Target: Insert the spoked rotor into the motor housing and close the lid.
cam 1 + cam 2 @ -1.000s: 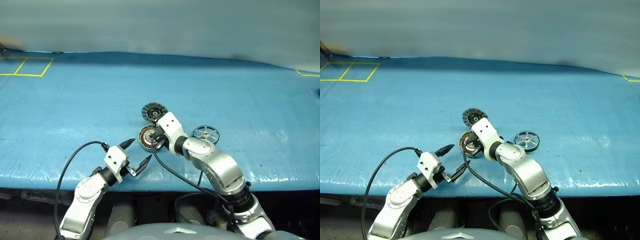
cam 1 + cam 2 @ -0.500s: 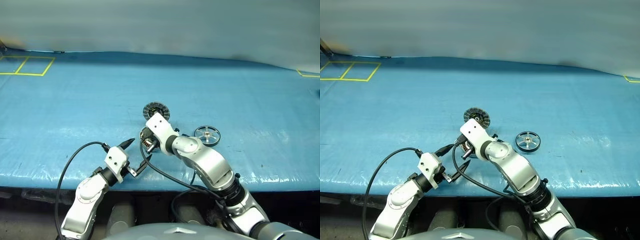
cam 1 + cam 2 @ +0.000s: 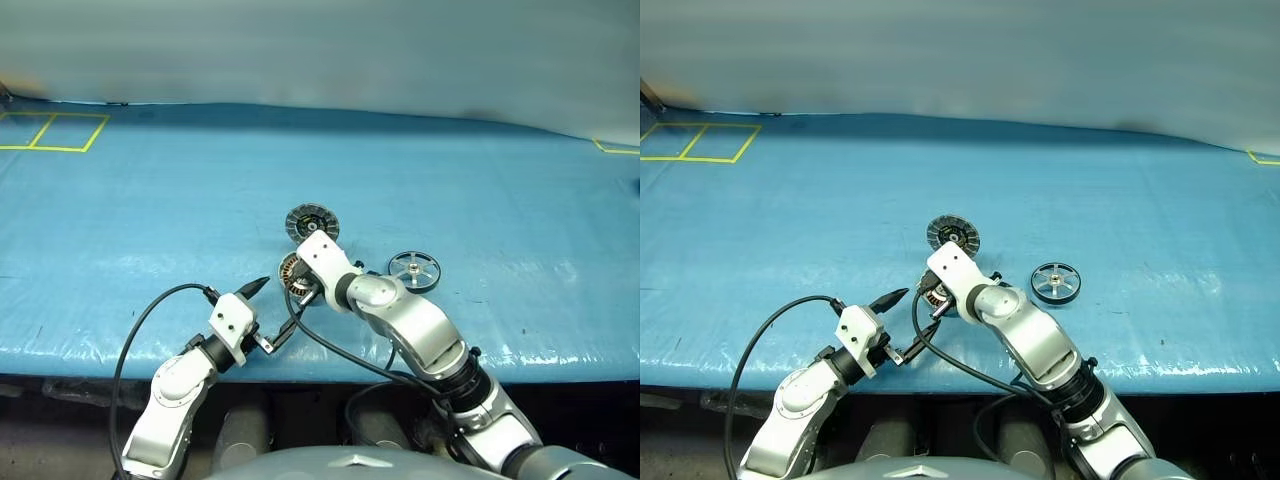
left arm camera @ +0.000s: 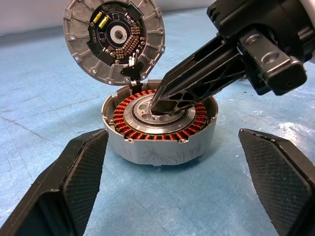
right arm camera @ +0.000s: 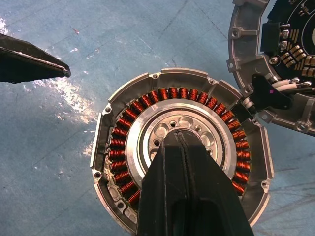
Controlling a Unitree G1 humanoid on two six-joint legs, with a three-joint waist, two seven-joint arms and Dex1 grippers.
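My work lies on a wide blue, slightly glossy plastic-covered surface [image 3: 150, 215]; yellow taped rectangles [image 3: 52, 132] mark its far left corner.

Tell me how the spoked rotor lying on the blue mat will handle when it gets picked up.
The spoked rotor looks like stiff metal, so it probably won't flex. It lies flat on the blue mat, so its thin rim may be awkward to pinch. Set on edge, the round wheel could roll away.
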